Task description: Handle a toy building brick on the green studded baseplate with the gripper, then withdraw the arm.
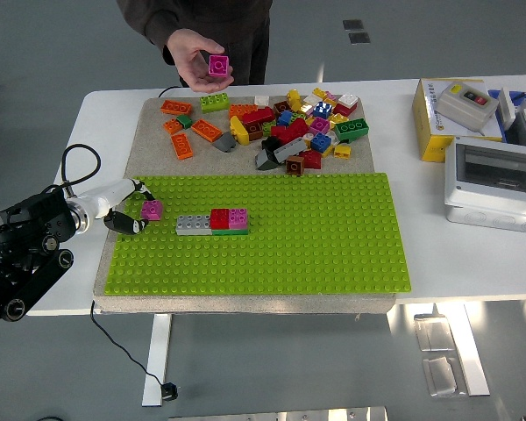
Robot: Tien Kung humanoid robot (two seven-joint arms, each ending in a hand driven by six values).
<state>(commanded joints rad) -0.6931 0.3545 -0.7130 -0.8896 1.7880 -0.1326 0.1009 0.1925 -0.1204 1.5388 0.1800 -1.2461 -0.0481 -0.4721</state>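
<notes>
White table (114, 110) carrying, from largest to smallest: the green studded baseplate (316, 246) on a beige mat (153, 123), a heap of loose bricks (289, 127) on the far part of that mat, and a short row of bricks pressed onto the baseplate, grey (193, 224), red (219, 218) and pink (238, 218). Electrical boxes (495, 180) lie far to the right. The left hand (127, 215) reaches in over the baseplate's left edge, white at the wrist with dark fingertips. A small magenta brick (152, 210) sits on the baseplate just to the right of the hand, touching or nearly touching the fingertips; whether the fingers clasp it or merely rest beside it cannot be told at this size. The brick looks roughly square, with no clear long axis. The row of three lies further right of the hand, along the same line. The left hand is the only robot hand near; the right arm is not visible. At the far side, a person's hand (197, 61) holds up a magenta square brick (218, 64) above the table, well beyond the robot's hand.
</notes>
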